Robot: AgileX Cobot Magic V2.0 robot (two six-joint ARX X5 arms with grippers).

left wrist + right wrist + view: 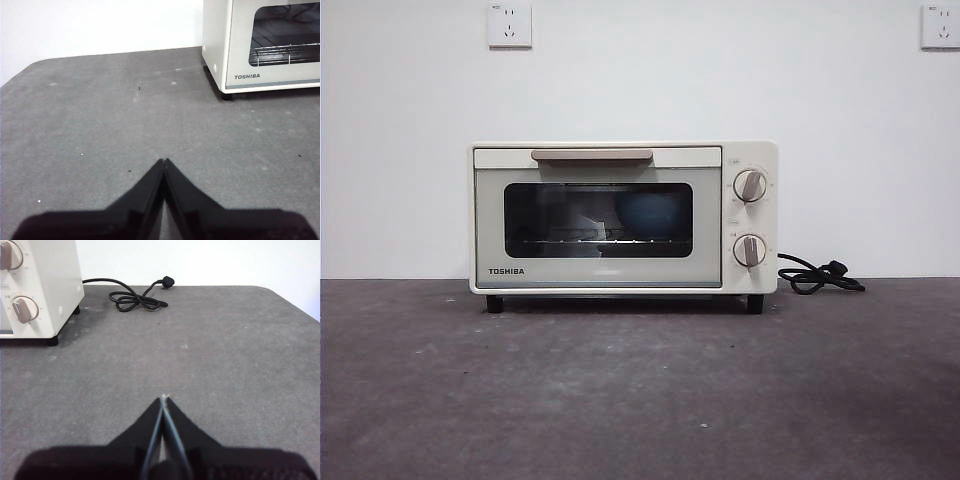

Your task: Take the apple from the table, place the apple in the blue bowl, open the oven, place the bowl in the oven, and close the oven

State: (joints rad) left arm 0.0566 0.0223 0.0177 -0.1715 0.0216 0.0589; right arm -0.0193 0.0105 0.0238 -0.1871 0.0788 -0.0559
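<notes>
The cream-white TOSHIBA oven stands at the back of the dark grey table with its glass door closed. Through the glass a blue rounded shape shows on the rack: the blue bowl. The apple is hidden. My left gripper hangs shut and empty over bare table, off the oven's left front corner. My right gripper is shut and empty too, over the table to the right of the oven. Neither arm shows in the front view.
The oven's black cord lies coiled on the table to its right, its plug near the wall. Two wall sockets sit high on the white wall behind.
</notes>
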